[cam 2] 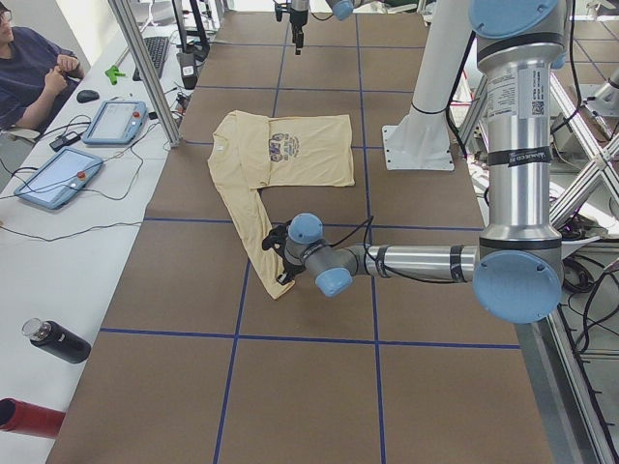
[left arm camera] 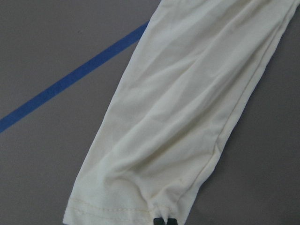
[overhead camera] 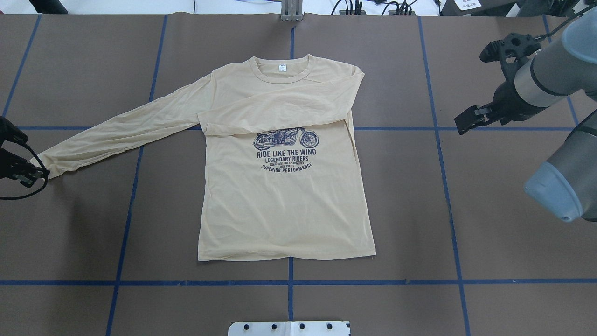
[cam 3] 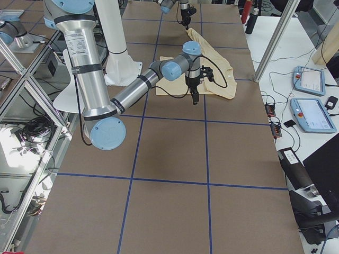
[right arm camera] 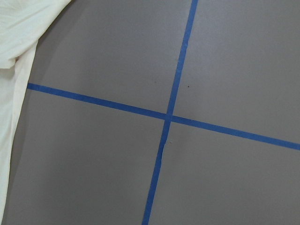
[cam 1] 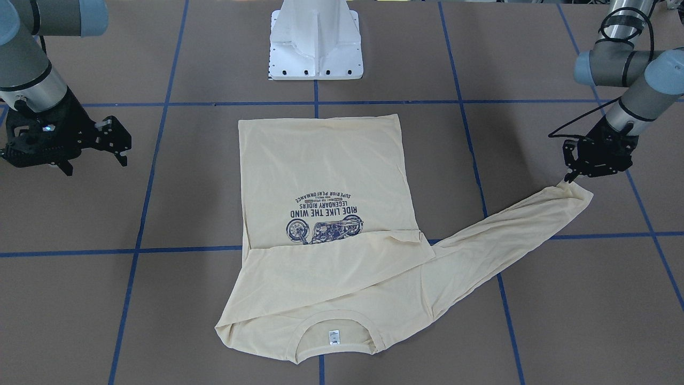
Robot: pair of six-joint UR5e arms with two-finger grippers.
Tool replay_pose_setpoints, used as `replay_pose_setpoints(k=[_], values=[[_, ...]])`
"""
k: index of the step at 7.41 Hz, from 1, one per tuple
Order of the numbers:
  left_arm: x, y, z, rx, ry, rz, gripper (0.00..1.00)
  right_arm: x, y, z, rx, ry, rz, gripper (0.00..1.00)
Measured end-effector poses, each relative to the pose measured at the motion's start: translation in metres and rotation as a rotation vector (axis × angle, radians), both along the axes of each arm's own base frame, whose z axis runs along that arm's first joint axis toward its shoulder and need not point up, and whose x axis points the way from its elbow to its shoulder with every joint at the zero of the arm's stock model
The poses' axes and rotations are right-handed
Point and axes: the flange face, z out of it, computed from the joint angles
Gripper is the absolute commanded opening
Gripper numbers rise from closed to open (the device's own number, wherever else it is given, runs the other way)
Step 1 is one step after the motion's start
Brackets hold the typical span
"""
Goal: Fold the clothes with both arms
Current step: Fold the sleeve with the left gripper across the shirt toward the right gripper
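Observation:
The cream-yellow shirt (overhead camera: 284,196) lies flat on the brown table, print up, collar and neck label (overhead camera: 282,68) at the far side. One sleeve (overhead camera: 289,105) is folded across the chest above the motorcycle print. The other sleeve (overhead camera: 126,128) stretches out toward my left gripper (overhead camera: 37,173), which is shut on its cuff (left arm camera: 117,206); the cloth puckers at the fingertips (left arm camera: 164,220). In the front-facing view my left gripper (cam 1: 569,179) sits at the sleeve's end (cam 1: 574,195). My right gripper (overhead camera: 475,86) hangs open above bare table beside the shirt, holding nothing.
Blue tape lines (right arm camera: 168,117) grid the table. The white pedestal base (cam 1: 316,43) stands at the robot's side of the shirt's hem. A side bench holds two tablets (cam 2: 114,121) and a dark bottle (cam 2: 58,341), and a person sits beside it.

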Motion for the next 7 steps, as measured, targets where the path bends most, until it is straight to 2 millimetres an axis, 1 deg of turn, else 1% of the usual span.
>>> replay_pose_setpoints(k=[1, 2, 3, 5, 6, 7], values=[[0.004, -0.009, -0.026, 0.033, 0.026, -0.004, 0.00, 0.000, 0.000, -0.001, 0.001, -0.001, 0.000, 1.00], [0.011, -0.022, -0.059, 0.052, 0.047, -0.008, 0.00, 0.000, 0.000, -0.001, 0.001, -0.002, 0.001, 1.00], [0.020, -0.038, -0.102, 0.049, 0.050, -0.012, 0.00, 0.001, 0.000, -0.002, 0.002, -0.002, 0.001, 1.00], [0.051, -0.084, -0.227, 0.003, 0.026, -0.018, 0.00, 0.001, -0.001, -0.003, 0.001, -0.004, 0.004, 1.00], [0.067, -0.103, -0.293, -0.040, 0.023, -0.036, 0.00, 0.001, -0.001, -0.003, 0.000, -0.006, 0.007, 1.00], [0.089, -0.111, -0.352, -0.099, 0.041, -0.062, 0.00, 0.001, -0.001, -0.004, -0.001, -0.007, 0.009, 1.00]])
